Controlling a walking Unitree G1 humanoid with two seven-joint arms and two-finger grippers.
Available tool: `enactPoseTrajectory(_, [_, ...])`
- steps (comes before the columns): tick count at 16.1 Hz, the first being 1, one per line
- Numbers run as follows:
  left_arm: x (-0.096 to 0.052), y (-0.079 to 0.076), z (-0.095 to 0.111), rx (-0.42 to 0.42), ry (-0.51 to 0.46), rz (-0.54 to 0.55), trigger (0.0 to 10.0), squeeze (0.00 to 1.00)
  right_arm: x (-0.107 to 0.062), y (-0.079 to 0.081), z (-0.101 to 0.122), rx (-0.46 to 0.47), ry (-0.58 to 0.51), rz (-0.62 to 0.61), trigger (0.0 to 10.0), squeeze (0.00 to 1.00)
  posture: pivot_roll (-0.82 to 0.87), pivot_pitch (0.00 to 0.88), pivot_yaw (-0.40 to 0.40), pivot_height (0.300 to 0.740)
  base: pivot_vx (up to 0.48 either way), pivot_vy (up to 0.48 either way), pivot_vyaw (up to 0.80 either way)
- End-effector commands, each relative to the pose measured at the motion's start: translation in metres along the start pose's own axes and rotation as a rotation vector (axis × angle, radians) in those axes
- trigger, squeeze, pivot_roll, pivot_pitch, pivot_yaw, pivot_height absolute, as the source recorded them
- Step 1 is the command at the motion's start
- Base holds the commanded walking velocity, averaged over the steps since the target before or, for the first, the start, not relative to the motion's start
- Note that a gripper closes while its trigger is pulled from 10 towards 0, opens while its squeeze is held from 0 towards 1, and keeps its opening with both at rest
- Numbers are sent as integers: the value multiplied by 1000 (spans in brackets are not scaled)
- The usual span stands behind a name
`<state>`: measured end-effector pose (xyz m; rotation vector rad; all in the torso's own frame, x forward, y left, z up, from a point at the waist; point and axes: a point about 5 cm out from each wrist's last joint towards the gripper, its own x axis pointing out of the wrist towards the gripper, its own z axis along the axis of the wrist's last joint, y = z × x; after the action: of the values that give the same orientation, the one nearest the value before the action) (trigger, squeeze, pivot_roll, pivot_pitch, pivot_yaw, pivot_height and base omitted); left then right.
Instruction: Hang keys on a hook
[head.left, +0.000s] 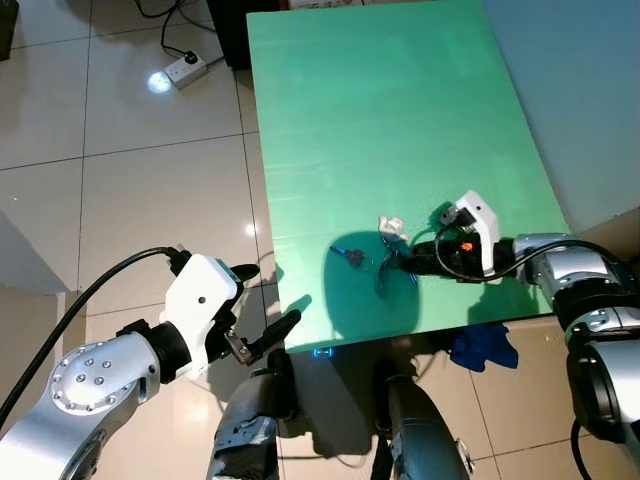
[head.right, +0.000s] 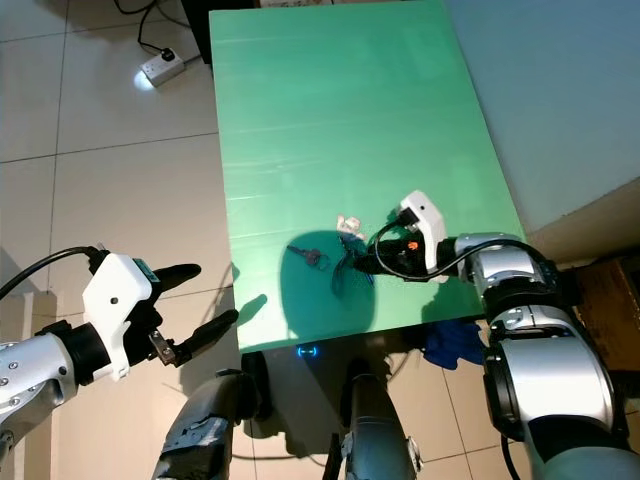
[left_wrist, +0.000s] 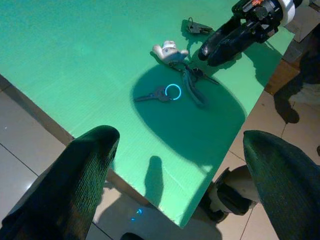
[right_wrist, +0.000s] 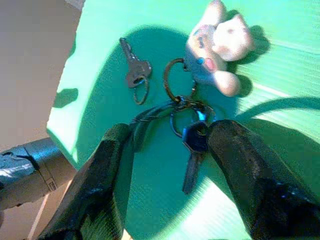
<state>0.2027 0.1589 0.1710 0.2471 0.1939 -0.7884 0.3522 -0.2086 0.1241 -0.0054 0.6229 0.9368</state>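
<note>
bright overhead light, a round dark shadow on the green board (head.left: 400, 150), floor tiles (head.left: 130, 200) glaring.

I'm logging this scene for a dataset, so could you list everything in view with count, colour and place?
Table: one, green top, ahead of the robot.
Key bunch: one, blue-headed key on rings with a dark loop, near the table's front edge.
Plush charm: one, pale pink-white, on the bunch's ring.
Single key: one, grey with its own ring, left of the bunch.
Power strip: one, white, on the tiled floor beyond the table's left side.
Blue cloth: one, on the floor under the table's front right corner.
Left end effector: fingers open, off the table's front left corner.
Right end effector: fingers open, either side of the bunch.
</note>
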Motion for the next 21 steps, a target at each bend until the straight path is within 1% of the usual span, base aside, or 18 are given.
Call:
enactPoseTrajectory(1, [0,-5,-3,-15,13,-26,10000,0,-4,-2,-8,10,24,-18,10000,1000,-28,448,6,740,0,0,0])
enactPoseTrajectory(4, [-1,-4,-4,-14,16,-27,10000,0,0,-2,-9,1,23,-28,10000,1000,-24,452,10,740,0,0,0])
enactPoseTrajectory(5, [-2,-4,-4,-14,18,-27,10000,0,2,-1,-8,4,16,-28,10000,933,-19,456,9,740,0,0,0])
enactPoseTrajectory(6, [-3,-3,-4,-13,20,-27,10000,0,4,0,-7,10,4,-28,10000,749,-16,459,8,740,0,0,0])
enactPoseTrajectory(7, [-4,-3,-4,-13,23,-25,10000,0,6,0,-7,12,-2,-33,10000,0,-14,463,7,740,0,0,0])
enactPoseTrajectory(10, [-6,-3,-5,-14,29,-24,10000,0,11,3,-4,29,-23,-25,10000,0,-13,465,5,740,0,0,0])
enactPoseTrajectory(15, [-8,-4,-5,-15,34,-16,10000,0,15,5,-1,29,-36,-9,10000,0,-7,469,-3,740,0,0,0])
enactPoseTrajectory(17, [-8,-5,-5,-17,34,-15,10000,0,15,7,3,45,-63,17,10000,0,-8,468,-9,740,0,0,0])
enactPoseTrajectory(21, [-9,-5,-6,-20,34,-12,10000,0,12,7,3,56,-58,46,10000,0,-12,465,-14,740,0,0,0])
